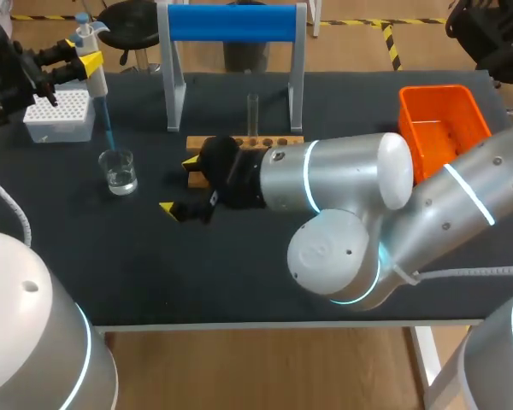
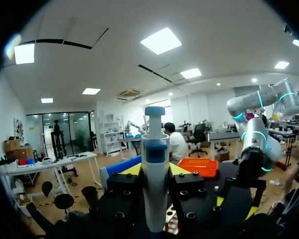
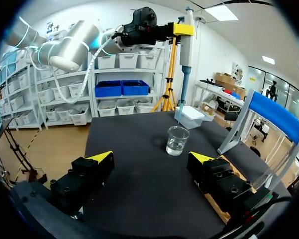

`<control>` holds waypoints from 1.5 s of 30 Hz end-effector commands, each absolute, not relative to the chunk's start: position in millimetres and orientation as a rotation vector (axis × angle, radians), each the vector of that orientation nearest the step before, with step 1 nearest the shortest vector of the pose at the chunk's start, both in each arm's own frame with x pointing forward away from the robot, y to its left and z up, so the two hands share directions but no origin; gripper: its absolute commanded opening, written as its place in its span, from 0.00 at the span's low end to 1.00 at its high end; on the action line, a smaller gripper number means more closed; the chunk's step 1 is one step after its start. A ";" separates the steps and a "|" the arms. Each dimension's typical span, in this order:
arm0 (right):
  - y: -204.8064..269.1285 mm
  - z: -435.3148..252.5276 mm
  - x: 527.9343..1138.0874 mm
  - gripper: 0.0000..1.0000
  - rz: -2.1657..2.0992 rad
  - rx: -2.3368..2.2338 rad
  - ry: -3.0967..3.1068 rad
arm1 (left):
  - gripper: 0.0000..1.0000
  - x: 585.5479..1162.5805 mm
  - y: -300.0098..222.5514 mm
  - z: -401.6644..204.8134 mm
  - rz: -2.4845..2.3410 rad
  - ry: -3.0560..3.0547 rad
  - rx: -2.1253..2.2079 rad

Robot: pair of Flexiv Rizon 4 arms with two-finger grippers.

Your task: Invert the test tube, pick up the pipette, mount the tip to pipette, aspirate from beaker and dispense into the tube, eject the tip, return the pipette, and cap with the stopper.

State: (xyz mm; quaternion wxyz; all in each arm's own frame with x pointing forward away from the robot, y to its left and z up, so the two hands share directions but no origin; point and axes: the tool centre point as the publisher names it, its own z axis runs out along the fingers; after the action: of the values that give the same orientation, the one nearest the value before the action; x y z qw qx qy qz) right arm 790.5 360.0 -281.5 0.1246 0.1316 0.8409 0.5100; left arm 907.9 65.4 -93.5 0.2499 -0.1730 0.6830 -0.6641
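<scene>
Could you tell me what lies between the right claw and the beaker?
Nothing: bare table separates right claw from beaker, clearest in right wrist view.

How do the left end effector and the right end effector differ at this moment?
The left end effector is shut on the pipette; the right end effector is open and empty. The left one is raised near the beaker; the right one is low over the table. Both have yellow tips.

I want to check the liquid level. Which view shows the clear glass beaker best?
The right wrist view: the clear glass beaker stands close and unobstructed, its liquid visible. The head view shows it from above, farther off. The left wrist view misses it.
</scene>
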 end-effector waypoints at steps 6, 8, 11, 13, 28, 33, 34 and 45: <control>359.0 -284.8 787.2 1.00 1.440 0.398 2.409 | 0.00 907.8 65.1 -94.0 -1.809 1.858 -0.469; 359.0 -284.8 787.2 1.00 1.440 0.398 2.409 | 0.00 907.8 65.1 -94.0 -1.809 1.858 -0.469; 359.0 -284.8 787.2 1.00 1.440 0.398 2.409 | 0.00 907.8 65.1 -94.0 -1.809 1.858 -0.469; 359.0 -284.8 787.2 1.00 1.440 0.398 2.409 | 0.00 907.8 65.1 -94.0 -1.809 1.858 -0.469; 359.0 -284.8 787.2 1.00 1.440 0.398 2.409 | 0.00 909.1 63.9 -96.1 -1.800 1.863 -0.466; 359.0 -284.8 787.2 1.00 1.440 0.398 2.409 | 0.00 912.2 62.4 -105.1 -1.786 1.859 -0.467; 359.0 -284.8 787.2 1.00 1.440 0.398 2.409 | 0.00 912.7 63.1 -107.1 -1.786 1.856 -0.470; 359.0 -284.8 787.2 1.00 1.440 0.398 2.409 | 0.00 915.5 68.4 -130.5 -1.786 1.817 -0.491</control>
State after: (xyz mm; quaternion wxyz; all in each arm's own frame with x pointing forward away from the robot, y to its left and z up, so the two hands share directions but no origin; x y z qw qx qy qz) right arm 788.8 358.6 -286.6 0.1512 0.1373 0.8384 0.5053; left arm 914.7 69.1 -127.2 0.2675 -0.1827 0.6770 -0.6609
